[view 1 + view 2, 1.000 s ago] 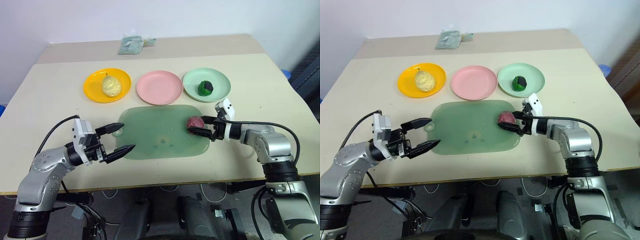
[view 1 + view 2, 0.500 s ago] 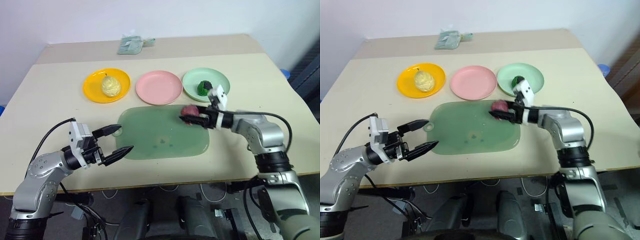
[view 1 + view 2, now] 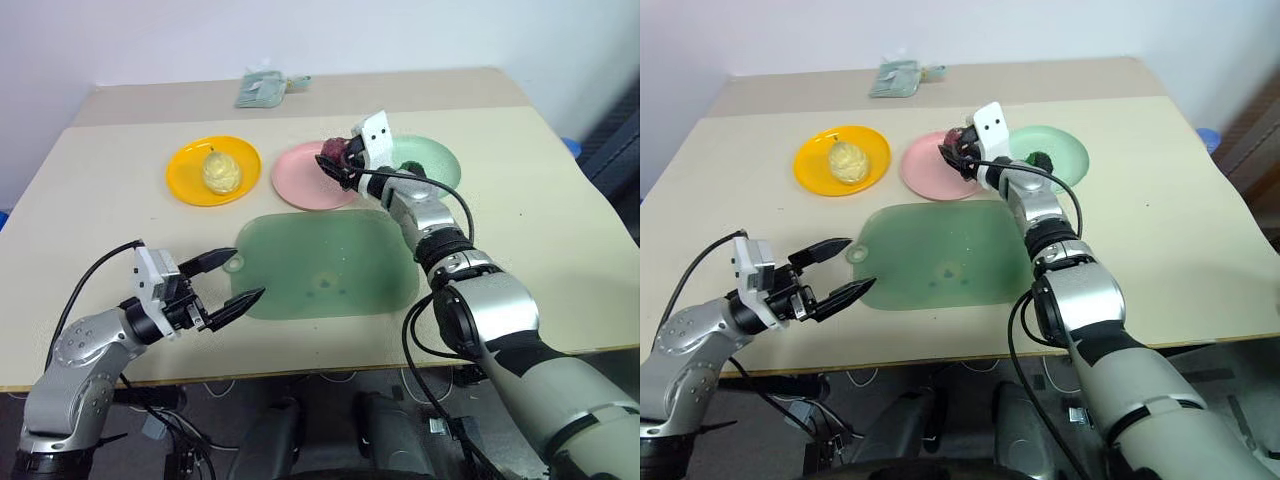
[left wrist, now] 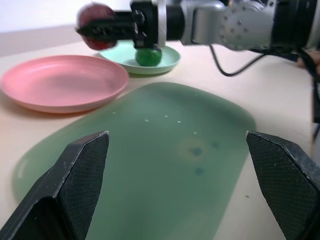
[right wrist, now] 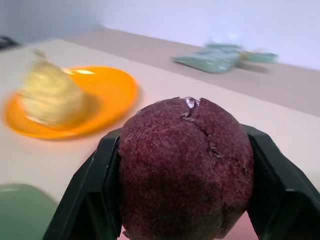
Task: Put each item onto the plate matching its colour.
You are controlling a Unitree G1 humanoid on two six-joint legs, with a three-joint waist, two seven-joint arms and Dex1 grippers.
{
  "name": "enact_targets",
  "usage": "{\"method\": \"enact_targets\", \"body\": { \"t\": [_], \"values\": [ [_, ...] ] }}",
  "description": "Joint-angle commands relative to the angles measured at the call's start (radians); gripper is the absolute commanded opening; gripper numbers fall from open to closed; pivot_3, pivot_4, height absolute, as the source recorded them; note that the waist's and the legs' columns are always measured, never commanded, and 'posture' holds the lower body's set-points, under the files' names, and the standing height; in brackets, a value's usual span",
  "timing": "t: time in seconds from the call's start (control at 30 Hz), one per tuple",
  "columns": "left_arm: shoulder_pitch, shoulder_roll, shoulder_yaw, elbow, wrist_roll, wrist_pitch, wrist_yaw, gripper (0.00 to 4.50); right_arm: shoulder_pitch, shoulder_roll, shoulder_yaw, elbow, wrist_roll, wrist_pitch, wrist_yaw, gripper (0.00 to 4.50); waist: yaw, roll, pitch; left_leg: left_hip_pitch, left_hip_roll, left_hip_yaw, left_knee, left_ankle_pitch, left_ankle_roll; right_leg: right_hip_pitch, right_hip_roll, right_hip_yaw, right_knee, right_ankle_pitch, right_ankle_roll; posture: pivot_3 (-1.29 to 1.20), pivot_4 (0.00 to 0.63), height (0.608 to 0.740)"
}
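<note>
Legible markings: none recorded. No text, label, brand, number or sign could be read on anything I had before me, in any view.

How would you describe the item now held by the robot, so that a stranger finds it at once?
Look at the row of three round plastic plates, at the middle pink plate. Above its right edge, the right pincer holds a dark red-pink toy ball. Unlike the yellow and green lumps, it lies on no plate.
</note>
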Motion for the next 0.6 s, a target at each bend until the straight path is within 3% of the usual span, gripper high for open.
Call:
{"method": "enact_targets", "body": {
  "t": [0.03,0.17,0.43,0.53,0.6],
  "values": [
    [0.020,-0.012,0.037,-0.058,0.021,-0.032,0.053,4.50,-0.060,0.023,-0.027,0.029,-0.028,-0.041,-0.068,4.36,-0.001,0.000,0.000,0.000,0.000,0.001,0.000,0.000,0.000,-0.001,0.000,0.001,0.002,0.000,0.000,0.00,0.150,0.740],
    [0.029,-0.023,0.041,-0.077,0.017,-0.019,0.101,4.50,-0.073,0.026,-0.032,0.028,-0.059,-0.101,-0.107,4.48,-0.001,0.000,0.000,0.000,0.001,0.004,0.000,-0.001,0.001,-0.004,0.001,0.004,0.006,0.000,0.000,0.00,0.150,0.740],
    [-0.020,-0.040,0.011,-0.059,0.008,-0.009,0.141,4.50,0.029,-0.044,-0.098,-0.160,0.027,-0.170,0.149,4.48,0.004,0.000,0.000,0.000,0.000,0.005,0.001,-0.001,0.002,-0.004,0.001,0.004,0.007,0.000,0.000,0.00,0.150,0.740],
    [-0.024,-0.042,-0.002,-0.048,0.016,-0.003,0.140,4.50,0.195,-0.094,-0.077,-0.444,0.072,-0.079,0.252,4.48,0.007,-0.001,-0.001,0.000,0.000,0.005,0.001,-0.002,0.002,-0.003,0.001,0.004,0.006,0.000,0.000,0.00,0.150,0.740],
    [-0.034,-0.042,-0.010,-0.033,0.034,-0.012,0.141,4.50,0.387,-0.165,-0.058,-0.760,0.101,0.059,0.291,4.48,0.011,-0.001,-0.001,0.000,0.001,0.005,0.002,-0.002,0.003,-0.003,0.001,0.005,0.006,0.000,0.000,0.00,0.150,0.740]
  ]
}}
